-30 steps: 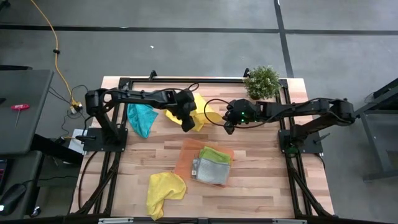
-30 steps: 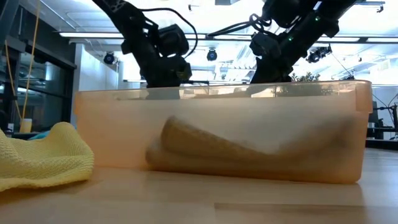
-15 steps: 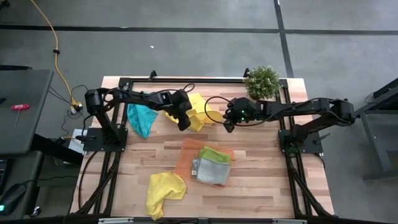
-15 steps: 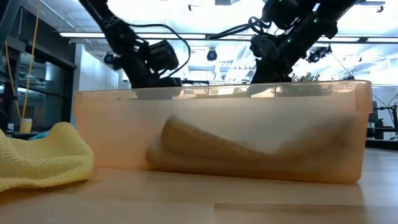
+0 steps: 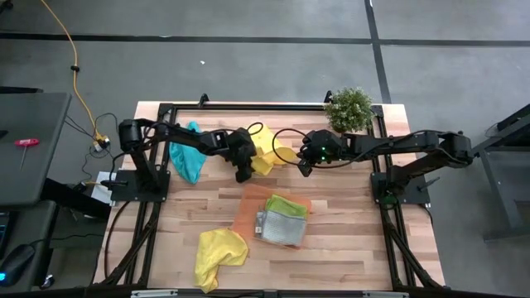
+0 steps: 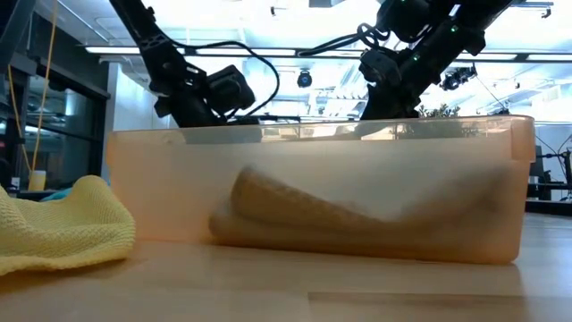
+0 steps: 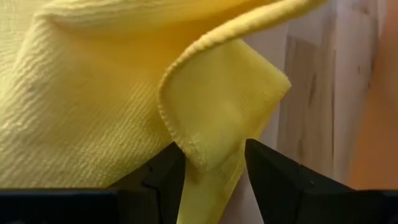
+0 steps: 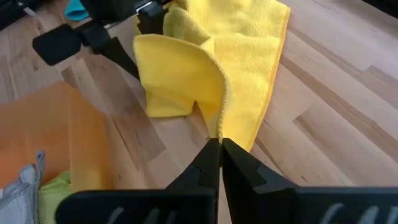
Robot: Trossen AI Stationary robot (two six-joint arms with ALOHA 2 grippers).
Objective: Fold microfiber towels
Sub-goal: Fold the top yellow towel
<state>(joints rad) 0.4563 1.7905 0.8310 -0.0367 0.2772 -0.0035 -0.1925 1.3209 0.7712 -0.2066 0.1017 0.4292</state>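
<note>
A yellow towel [image 5: 267, 149] lies crumpled at the table's far middle. My right gripper [image 5: 304, 170] is shut on its raised edge. My left gripper [image 5: 243, 172] is low at the towel's left side. It is open, with its fingers [image 7: 273, 177] on either side of a folded corner flap [image 7: 224, 118]. A teal towel [image 5: 187, 157] lies behind the left arm. A second yellow towel [image 5: 219, 251] sits near the front edge. A green towel [image 5: 286, 204] and a grey towel [image 5: 281, 226] lie folded in the orange tray [image 5: 248, 209]. My left gripper has the corner flap between its open fingers; whether they touch it, I cannot tell. My right gripper pinches the towel's hemmed edge [image 8: 217, 124] between its two fingertips, slanting down from the table's right. That edge stands lifted in an arch, and the rest lies on the table.
A potted plant [image 5: 349, 108] stands at the far right corner. In the low view the tray's wall [image 6: 313, 188] hides both grippers' fingertips. Bare wood shows at the front right and between the tray and the held towel.
My left gripper has sunk toward the table at the yellow towel's left side, uncovering more of the teal towel. My right gripper has kept still with the towel's edge.
</note>
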